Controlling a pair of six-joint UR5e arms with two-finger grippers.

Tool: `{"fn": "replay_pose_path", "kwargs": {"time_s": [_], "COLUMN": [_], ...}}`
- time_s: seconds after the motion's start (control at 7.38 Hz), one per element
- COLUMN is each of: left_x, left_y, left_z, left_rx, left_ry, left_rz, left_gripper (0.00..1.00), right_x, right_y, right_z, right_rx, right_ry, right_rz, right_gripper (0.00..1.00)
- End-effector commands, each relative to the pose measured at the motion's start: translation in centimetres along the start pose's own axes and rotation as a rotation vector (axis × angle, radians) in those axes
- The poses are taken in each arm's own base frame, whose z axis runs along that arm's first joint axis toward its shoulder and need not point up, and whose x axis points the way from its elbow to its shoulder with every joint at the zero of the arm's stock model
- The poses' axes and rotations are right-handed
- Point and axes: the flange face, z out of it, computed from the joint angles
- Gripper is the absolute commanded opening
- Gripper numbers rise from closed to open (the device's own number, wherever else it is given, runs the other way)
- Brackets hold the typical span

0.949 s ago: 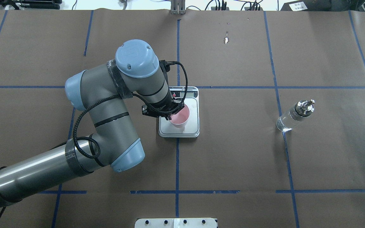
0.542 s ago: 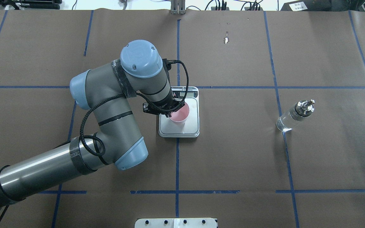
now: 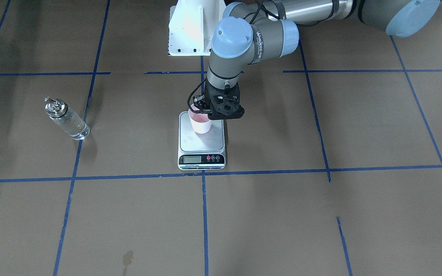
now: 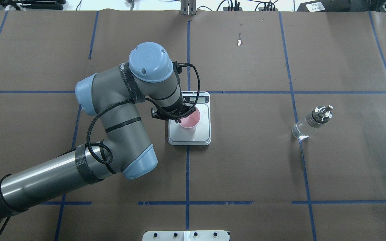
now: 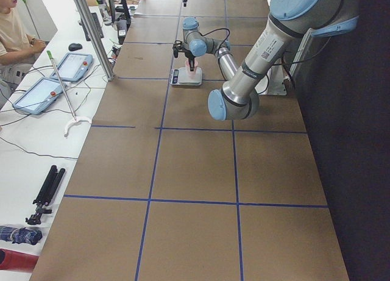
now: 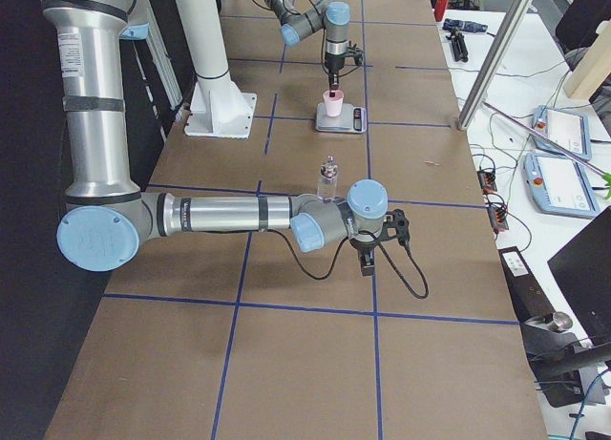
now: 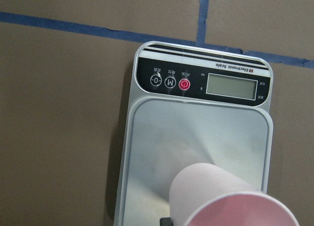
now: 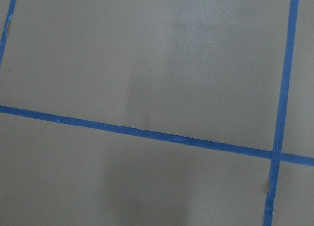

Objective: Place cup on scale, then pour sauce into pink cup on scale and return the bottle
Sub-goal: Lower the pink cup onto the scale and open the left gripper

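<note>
The glass bottle [image 4: 308, 124] holds clear sauce [image 4: 301, 131]. The left gripper's [image 3: 200, 111] fingers clamp the pink cup's [image 3: 201, 124] rim on the scale [image 3: 190, 143]. I cannot tell how the right gripper's [image 6: 368, 263] fingers stand.

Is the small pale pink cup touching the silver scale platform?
Cannot tell. Front-facing view: the cup, held at its rim by the left gripper, overlaps the scale platform; no contact or gap shows.

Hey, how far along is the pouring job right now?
Done: the cup appears to sit on the scale. In hand: the left gripper grips the cup's rim, not yet released. Left: pick up the bottle standing off to the side, pour, return it.
</note>
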Motion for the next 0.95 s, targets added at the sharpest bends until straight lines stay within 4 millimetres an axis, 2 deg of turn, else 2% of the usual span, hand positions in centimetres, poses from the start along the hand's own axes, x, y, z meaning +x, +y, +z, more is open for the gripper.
{"fn": "replay_pose_path", "kwargs": {"time_s": [0.0, 0.27, 0.41, 0.54, 0.68, 0.81], "left_x": [0.38, 0.58, 0.24, 0.24, 0.24, 0.41], "left_y": [-0.31, -0.54, -0.57, -0.57, -0.54, -0.42], "left_z": [0.05, 0.39, 0.66, 0.66, 0.66, 0.39], "left_rx": [0.018, 0.018, 0.015, 0.015, 0.012, 0.011], "left_ry": [-0.005, -0.012, -0.017, -0.017, -0.016, -0.01], "left_rz": [0.014, 0.012, 0.01, 0.01, 0.01, 0.014], "left_gripper": [0.0, 0.0, 0.07, 0.1, 0.19, 0.42], "right_x": [0.09, 0.16, 0.22, 0.22, 0.22, 0.22], "right_y": [0.03, 0.05, 0.06, 0.06, 0.06, 0.06], "right_z": [0.07, 0.12, 0.17, 0.17, 0.17, 0.17], "right_rx": [-0.002, -0.003, -0.004, -0.004, -0.004, -0.004], "right_ry": [0.0, 0.002, 0.002, 0.002, 0.002, 0.002], "right_rz": [0.002, 0.003, 0.003, 0.004, 0.004, 0.004], "right_gripper": [1.0, 1.0, 1.0, 1.0, 1.0, 1.0]}}
